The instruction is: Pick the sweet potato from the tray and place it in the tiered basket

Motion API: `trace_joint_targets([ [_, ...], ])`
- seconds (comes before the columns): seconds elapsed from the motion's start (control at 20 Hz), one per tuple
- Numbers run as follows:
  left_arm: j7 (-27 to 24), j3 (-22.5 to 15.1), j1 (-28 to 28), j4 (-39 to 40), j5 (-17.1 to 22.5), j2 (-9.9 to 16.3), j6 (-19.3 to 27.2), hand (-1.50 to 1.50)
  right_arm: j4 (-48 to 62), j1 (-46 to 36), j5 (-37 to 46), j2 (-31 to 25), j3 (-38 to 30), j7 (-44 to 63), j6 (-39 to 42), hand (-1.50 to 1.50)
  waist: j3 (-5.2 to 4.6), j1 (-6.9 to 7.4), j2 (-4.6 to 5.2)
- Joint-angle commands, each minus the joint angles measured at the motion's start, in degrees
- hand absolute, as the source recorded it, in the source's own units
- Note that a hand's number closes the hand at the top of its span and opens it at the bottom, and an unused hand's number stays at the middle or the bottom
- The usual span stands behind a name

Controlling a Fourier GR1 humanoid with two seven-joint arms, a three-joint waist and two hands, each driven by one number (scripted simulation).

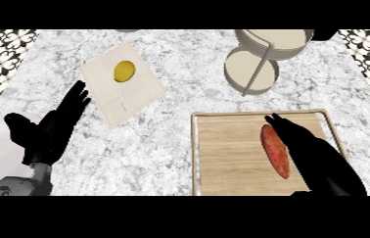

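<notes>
Looking first at the sweet potato (275,151), we see that it lies on the wooden tray (224,158), in the right half, with its long side running from the far end toward us. It is not lifted, so we judge that the pick is not done yet. Our right hand (307,146) is just beside it on its right side, with straight fingers that point away from us along the potato; they do not curl round it, and we cannot tell if they touch it. The tiered basket (264,56) stands on the marble counter (188,65) beyond the tray, near its far right corner, and we see nothing inside its bowls. So the grasp, the carrying and the placing are all left to do. Our left hand (54,127) rests open near the left edge. Just beyond it, a pale cloth napkin (108,97) holds a lemon (124,71); this is not part of the task.
</notes>
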Motion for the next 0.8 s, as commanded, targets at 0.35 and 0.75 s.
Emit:
trace_joint_targets([
  [0.35, -2.7, 3.5, 4.2, 0.3, -3.1, -3.0, -4.0, 0.00, 12.8, 4.2, 15.1, 9.6, 2.1, -6.3, -2.6, -1.50, 0.05, -0.16, -0.02],
  [0.75, 5.2, 7.6, 2.0, -4.8, -3.4, -2.2, -5.5, 0.00, 22.2, 4.3, 21.3, 10.8, -4.4, -17.8, -7.1, -1.50, 0.06, -0.16, -0.01],
])
